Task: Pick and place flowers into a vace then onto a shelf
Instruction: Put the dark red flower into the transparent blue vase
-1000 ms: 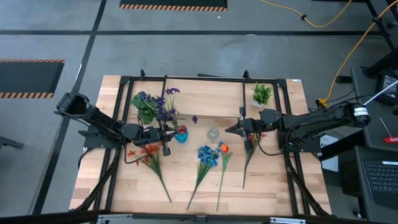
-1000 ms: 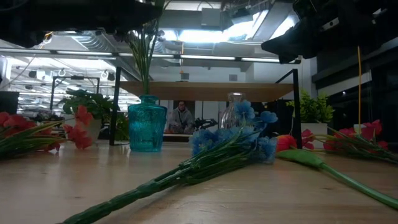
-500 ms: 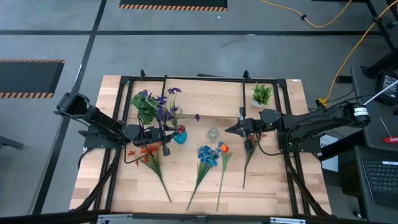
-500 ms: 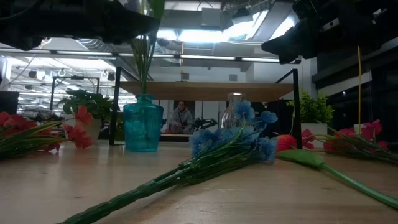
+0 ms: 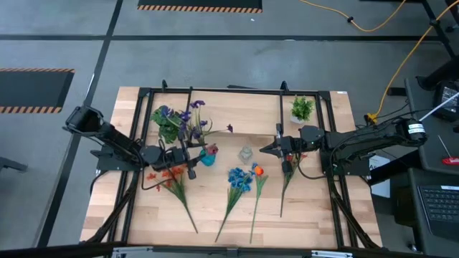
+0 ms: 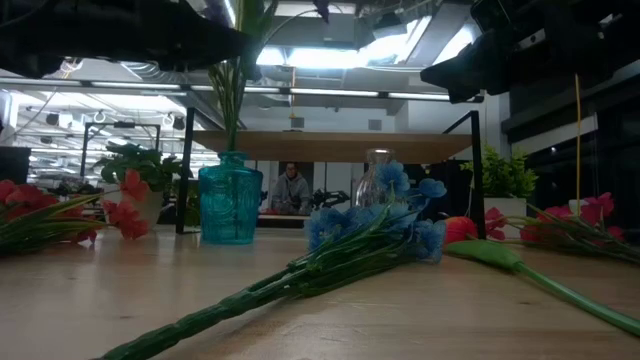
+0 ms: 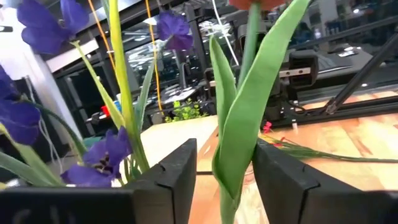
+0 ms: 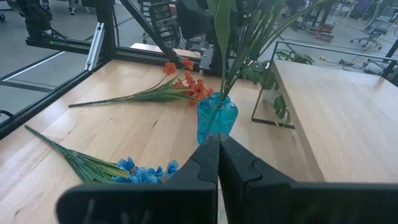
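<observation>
A blue glass vase [image 5: 208,158] stands on the table in front of the shelf [image 6: 340,145]. It holds green stems with purple blooms [image 5: 188,122] and a red bloom. My left gripper [image 5: 192,154] is open just left of the vase, at the height of the stems. One green stem with a broad leaf [image 7: 239,124] stands between its fingers. My right gripper [image 5: 262,149] is shut and hovers right of a small clear vase [image 5: 246,153]. Blue flowers [image 5: 239,179], red flowers [image 5: 168,175], an orange bud [image 5: 257,170] and another red spray [image 5: 288,168] lie flat on the table. My left gripper's fingers come level from the table's left and stand on either side of the leafy stem [image 7: 231,174], which rises out of the blue vase. The leaf lies close to one finger [image 7: 273,174]. Whether it touches that finger, I cannot tell.
Two potted plants [image 5: 302,109] [image 5: 167,123] stand at the back of the table near the shelf's black legs. A person sits in the room beyond [image 6: 292,188]. Bare wood lies along the near edge [image 5: 308,222].
The blue vase has slid a little toward the table's left and then settled. The stems in it have leaned over, and the small purple bloom on the right has swung toward the far edge. My right gripper has kept still.
</observation>
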`<state>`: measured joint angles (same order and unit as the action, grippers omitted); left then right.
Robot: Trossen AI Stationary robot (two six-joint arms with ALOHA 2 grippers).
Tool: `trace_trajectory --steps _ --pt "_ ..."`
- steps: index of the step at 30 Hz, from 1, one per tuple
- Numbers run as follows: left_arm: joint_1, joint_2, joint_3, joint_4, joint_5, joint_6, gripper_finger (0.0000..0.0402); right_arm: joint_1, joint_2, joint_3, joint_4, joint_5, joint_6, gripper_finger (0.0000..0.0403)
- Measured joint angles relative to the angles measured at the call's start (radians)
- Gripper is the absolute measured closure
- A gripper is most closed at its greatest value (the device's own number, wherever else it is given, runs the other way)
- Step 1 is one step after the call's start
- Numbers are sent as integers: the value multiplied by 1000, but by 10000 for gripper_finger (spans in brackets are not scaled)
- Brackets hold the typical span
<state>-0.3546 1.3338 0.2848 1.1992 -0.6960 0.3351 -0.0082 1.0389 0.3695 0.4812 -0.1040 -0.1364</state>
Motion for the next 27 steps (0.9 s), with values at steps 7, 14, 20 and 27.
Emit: trace_trajectory --steps 7,14,20,27 --pt "-57 0 0 0 -73 0 242 0 0 0 -3 0 0 398" --pt "-137 0 0 0 -187 21 240 0 0 0 -5 0 0 398" --pt "-209 -1 0 0 -287 26 238 0 0 0 -5 0 0 398" --pt "-293 -1 12 1 -441 54 238 0 0 0 -5 0 1 398"
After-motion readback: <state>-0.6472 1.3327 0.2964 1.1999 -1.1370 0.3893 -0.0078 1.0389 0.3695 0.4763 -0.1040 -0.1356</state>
